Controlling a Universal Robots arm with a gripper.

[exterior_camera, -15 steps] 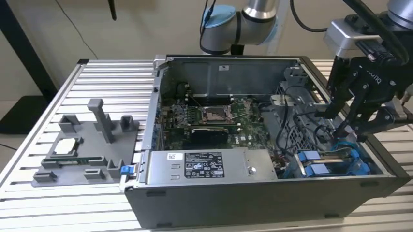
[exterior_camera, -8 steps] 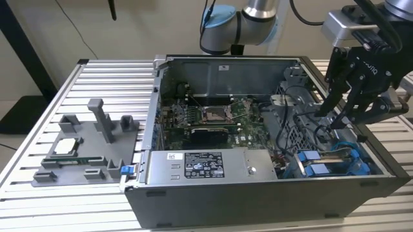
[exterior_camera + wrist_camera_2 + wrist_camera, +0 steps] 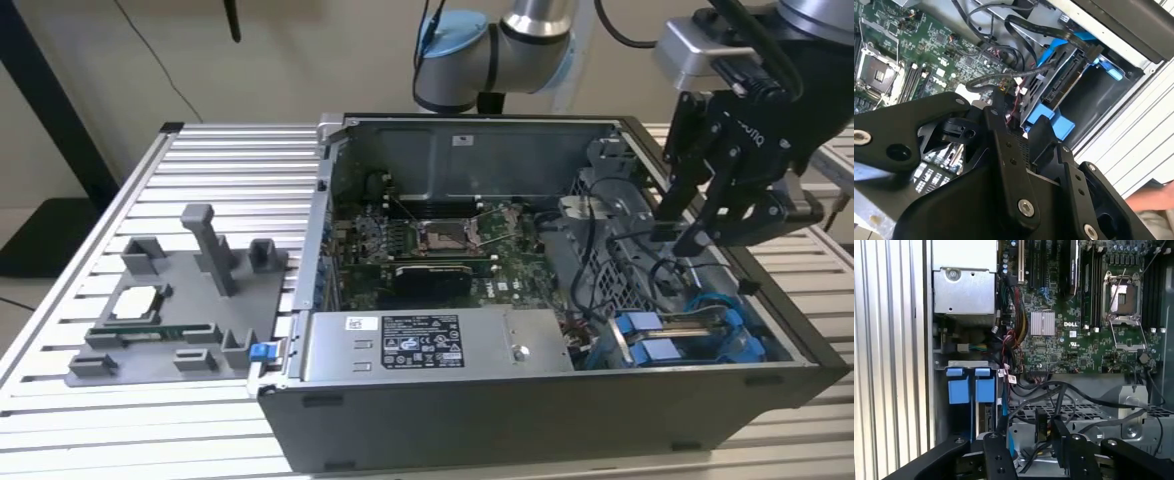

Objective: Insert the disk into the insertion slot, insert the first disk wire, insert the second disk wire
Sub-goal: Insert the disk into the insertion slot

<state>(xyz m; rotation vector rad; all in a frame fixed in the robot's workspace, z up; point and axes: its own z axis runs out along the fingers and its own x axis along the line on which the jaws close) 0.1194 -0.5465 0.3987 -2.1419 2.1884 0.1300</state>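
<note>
End effector (image 3: 1026, 440) near black cables (image 3: 1074, 395) and blue carrier tabs (image 3: 958, 390).

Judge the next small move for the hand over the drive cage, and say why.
Probably ease the hand toward the black connector: its fingers look open, the connector stands loose among the wires just ahead of them, and nothing is gripped yet.

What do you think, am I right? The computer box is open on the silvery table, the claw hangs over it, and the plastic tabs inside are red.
Almost. The plastic tabs are blue, not red; the first wrist view shows that. The rest fits: the computer box is open on the silvery table and the claw hangs over it.
</note>
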